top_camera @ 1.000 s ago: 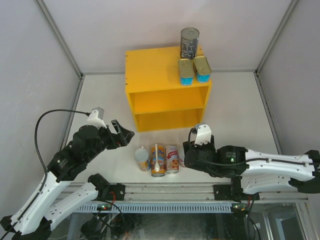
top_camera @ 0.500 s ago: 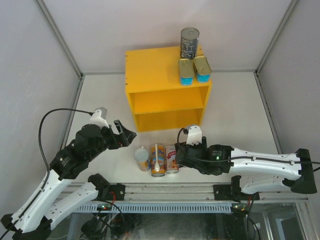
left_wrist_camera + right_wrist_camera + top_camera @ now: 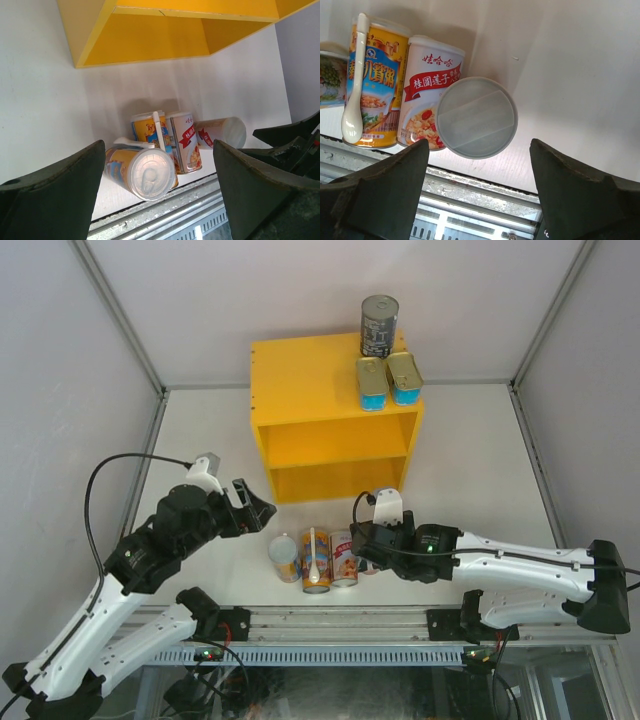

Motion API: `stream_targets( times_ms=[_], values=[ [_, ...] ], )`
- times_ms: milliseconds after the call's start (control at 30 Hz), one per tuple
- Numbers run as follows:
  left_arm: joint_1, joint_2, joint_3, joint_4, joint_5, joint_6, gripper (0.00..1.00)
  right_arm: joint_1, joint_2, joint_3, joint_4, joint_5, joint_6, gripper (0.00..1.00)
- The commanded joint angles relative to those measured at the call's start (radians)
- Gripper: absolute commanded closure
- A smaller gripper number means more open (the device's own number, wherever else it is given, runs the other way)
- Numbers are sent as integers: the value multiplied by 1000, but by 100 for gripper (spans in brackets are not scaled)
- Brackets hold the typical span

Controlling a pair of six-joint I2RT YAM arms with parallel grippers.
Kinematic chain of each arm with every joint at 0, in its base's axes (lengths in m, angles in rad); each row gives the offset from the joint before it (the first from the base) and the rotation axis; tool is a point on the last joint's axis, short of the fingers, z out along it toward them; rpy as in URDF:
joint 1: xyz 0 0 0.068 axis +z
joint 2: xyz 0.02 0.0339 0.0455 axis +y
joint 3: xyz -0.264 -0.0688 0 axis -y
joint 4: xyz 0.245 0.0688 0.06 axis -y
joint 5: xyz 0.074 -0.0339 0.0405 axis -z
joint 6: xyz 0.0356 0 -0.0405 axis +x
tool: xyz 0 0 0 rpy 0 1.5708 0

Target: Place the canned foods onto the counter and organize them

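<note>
Since a second ago the right arm has come down, so the right gripper [image 3: 362, 543] now sits beside the cans in front of the counter [image 3: 300, 370]. The left gripper [image 3: 258, 510] hangs spread, well apart. In the right wrist view the fingers stand apart around an upright white-red can [image 3: 476, 117], its lid facing them, seemingly untouched. In the left wrist view it stands on its base, lid on top.

Dark grey cylindrical can [image 3: 379, 327] and two gold-lidded teal tins [image 3: 371, 383] sit atop yellow wooden shelf unit [image 3: 300, 380]. Two orange-blue cans [image 3: 316, 562] and two white-red cans [image 3: 343, 558] cluster on worktop [image 3: 480, 440].
</note>
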Motion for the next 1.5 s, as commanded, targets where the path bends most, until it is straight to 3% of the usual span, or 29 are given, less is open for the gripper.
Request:
stream_targets(
  times_ms=[0, 933, 1267, 1467],
  values=[
    [4, 8, -2, 46, 17, 13, 8, -21, -8, -15, 57, -14, -38, 19],
    [4, -5, 10, 36, 19, 6, 8, -84, 57, -74, 208, -64, -120, 24],
    [4, -34, -13, 42, 4, 12, 8, -87, 77, -97, 216, -61, -108, 32],
    [4, -62, -32, 48, -2, 8, 9, -86, 66, -110, 238, -44, -117, 47]
  ],
)
